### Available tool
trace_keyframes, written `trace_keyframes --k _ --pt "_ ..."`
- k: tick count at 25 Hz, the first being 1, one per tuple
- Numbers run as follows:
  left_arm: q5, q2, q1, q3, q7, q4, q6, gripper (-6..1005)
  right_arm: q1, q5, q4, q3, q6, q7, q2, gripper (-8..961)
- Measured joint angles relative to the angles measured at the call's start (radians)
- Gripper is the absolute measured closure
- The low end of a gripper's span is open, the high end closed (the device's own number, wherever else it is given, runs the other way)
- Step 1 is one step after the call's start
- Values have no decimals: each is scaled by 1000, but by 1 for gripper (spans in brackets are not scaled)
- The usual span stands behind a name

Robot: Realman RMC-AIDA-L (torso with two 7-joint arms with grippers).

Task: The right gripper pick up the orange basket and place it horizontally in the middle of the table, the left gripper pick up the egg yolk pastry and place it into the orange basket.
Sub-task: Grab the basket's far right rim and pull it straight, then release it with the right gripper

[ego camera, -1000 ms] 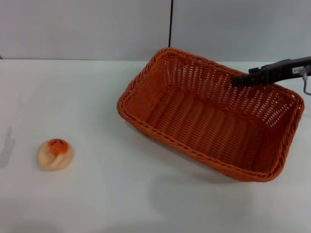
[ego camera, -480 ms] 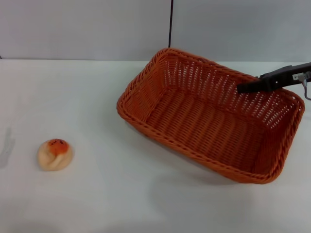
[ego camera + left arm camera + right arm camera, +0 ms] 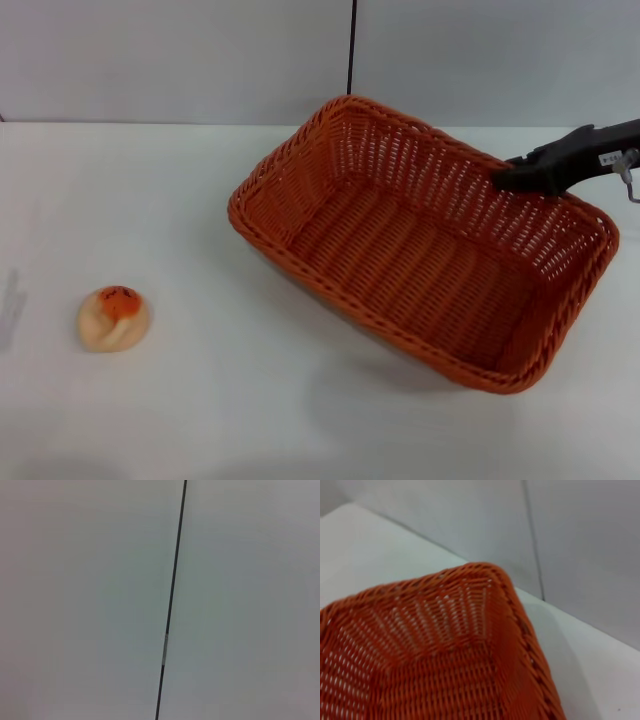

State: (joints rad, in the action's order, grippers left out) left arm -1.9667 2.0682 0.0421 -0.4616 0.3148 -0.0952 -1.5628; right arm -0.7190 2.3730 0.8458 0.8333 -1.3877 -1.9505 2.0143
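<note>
The orange basket (image 3: 262,238) is on the right half of the white table (image 3: 150,200), set at a slant, with a shadow under its near side. My right gripper (image 3: 512,177) reaches in from the right edge and is shut on the basket's far rim. In the right wrist view the basket's (image 3: 435,655) woven inside and a corner fill the lower left. The egg yolk pastry (image 3: 113,318) sits alone at the near left of the table, far from the basket. The left gripper is out of view; its wrist view holds only wall.
A grey wall (image 3: 180,60) with a dark vertical seam (image 3: 351,50) stands behind the table. That seam (image 3: 170,610) also crosses the left wrist view. A faint shadow (image 3: 10,300) lies at the table's left edge.
The basket has shifted a little to the left and turned slightly, held by the right gripper at the far rim. The pastry has not moved.
</note>
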Motion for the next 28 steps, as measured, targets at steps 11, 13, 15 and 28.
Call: trace_keyframes --k 11,13,15,28 --pt "0 1 -49 24 -8 0 -23 207 37 -72 186 12 -172 209 2 768" --pt "0 1 -55 25 -9 0 -23 208 27 -75 188 11 -208 247 -11 773" --pt "0 2 -62 26 -10 0 -27 208 12 -81 188 7 -259 320 -32 779" --pt "0 4 -79 49 -68 -58 -40 210 -21 -194 81 1 -298 574 -94 790"
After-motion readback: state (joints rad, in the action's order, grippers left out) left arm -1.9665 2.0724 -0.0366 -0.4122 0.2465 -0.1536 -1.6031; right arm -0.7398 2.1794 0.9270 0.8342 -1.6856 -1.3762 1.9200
